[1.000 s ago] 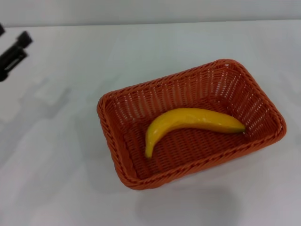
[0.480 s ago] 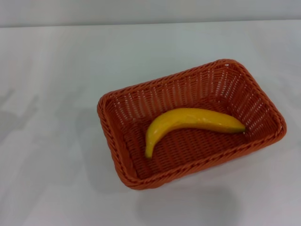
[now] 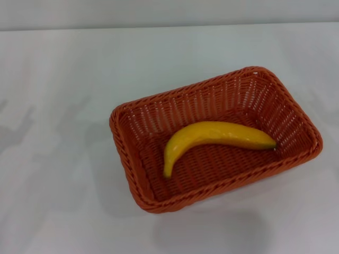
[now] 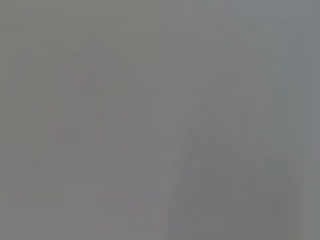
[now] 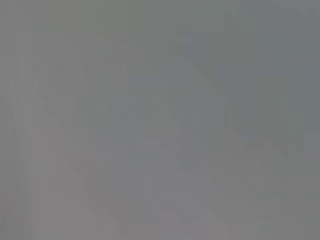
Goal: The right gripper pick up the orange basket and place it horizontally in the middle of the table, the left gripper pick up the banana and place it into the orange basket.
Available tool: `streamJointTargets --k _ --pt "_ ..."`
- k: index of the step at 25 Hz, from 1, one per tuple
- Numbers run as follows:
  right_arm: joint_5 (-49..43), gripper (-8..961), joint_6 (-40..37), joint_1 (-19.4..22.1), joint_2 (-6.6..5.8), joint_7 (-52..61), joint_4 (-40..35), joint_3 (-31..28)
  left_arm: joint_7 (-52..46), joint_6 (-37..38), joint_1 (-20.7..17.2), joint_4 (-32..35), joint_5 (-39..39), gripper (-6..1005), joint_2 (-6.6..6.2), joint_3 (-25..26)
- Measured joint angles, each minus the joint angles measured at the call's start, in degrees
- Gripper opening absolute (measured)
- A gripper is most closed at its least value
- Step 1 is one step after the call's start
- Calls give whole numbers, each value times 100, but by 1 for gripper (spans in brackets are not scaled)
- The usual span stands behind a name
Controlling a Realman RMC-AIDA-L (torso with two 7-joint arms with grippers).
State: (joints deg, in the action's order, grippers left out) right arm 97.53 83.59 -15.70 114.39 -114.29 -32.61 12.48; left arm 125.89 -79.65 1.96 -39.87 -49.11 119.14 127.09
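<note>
The orange basket (image 3: 132, 132) sits on the white table (image 3: 58, 69), a little right of the middle in the head view, its long side running left to right with a slight tilt. Inside it lies the yellow banana (image 3: 212, 135), curved, with one end low toward the basket's left and the other end pointing right. Neither gripper shows in the head view. Both wrist views show only a plain grey surface, with no fingers and no object.
A pale wall runs along the far edge of the table (image 3: 169, 25). Faint shadows lie on the tabletop at the left.
One second ago the left gripper showed at the far left edge of the head view; it has since left the view. Basket and banana have not moved.
</note>
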Motion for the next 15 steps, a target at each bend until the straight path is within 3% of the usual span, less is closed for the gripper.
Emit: streamJointTargets --k 15 --pt "15 744 195 78 8 -6 170 0 6 -7 -50 6 201 736 5 15"
